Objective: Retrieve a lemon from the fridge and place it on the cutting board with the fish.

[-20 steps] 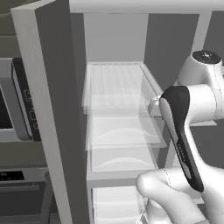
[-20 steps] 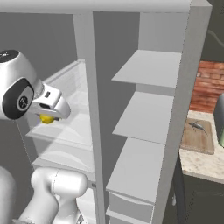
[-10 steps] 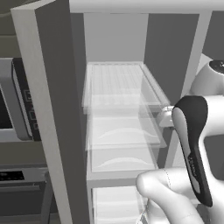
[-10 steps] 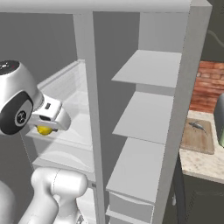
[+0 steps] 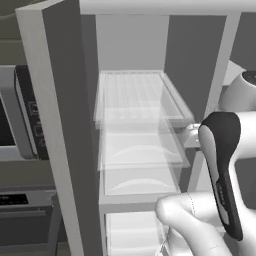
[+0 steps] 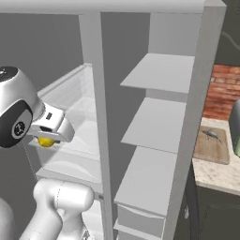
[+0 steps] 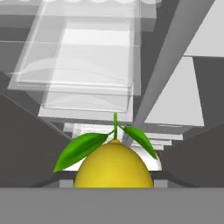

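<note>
Bright yellow and round, one small lemon (image 7: 113,165) with two green leaves sits pinched in the two-finger gripper (image 6: 47,139), fingers closed on the fruit, and it shows as a yellow spot under the white hand in the right base view. Compared with a second ago the hand has pulled back out from the translucent drawers (image 5: 137,122) and dropped a little toward the front edge of the tall grey fridge (image 5: 55,100), so the lemon is now clear of the shelf front; I'd judge the retrieval half done, with the carry remaining. Three white shelves (image 6: 159,75) stack in the fridge's right-hand compartment. Well off at the right edge, on the pale counter (image 6: 211,176), lies one small tan wooden cutting board (image 6: 212,147) with one slim greyish fish (image 6: 211,135) on it, near its far end.
</note>
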Tool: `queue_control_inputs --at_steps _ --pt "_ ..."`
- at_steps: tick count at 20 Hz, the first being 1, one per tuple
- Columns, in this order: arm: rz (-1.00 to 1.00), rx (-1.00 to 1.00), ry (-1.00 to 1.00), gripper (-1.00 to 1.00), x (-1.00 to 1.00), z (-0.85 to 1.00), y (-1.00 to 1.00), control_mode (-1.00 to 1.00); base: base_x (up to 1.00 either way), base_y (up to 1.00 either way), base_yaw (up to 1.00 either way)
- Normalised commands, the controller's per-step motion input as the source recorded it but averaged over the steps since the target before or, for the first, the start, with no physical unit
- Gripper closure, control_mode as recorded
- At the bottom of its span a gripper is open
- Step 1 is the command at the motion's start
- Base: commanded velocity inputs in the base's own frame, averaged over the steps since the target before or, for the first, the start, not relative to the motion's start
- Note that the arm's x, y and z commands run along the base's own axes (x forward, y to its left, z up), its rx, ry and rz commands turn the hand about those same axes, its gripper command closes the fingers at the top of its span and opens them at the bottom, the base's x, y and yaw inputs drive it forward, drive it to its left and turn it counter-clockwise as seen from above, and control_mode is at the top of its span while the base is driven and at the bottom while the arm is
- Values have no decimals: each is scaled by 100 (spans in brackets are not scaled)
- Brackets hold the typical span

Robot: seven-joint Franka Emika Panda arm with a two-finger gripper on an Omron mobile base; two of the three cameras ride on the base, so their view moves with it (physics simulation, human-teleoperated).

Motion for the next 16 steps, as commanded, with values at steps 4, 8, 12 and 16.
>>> queue_control_inputs --at_steps 4,8,12,16 --pt "0 0 0 100 0 0 0 100 -99 0 -3" --pt "0 0 0 100 0 0 0 100 -99 0 -8" --pt "0 0 0 100 0 0 0 100 -73 0 -15" --pt "0 0 0 100 0 0 0 100 -81 0 -23"
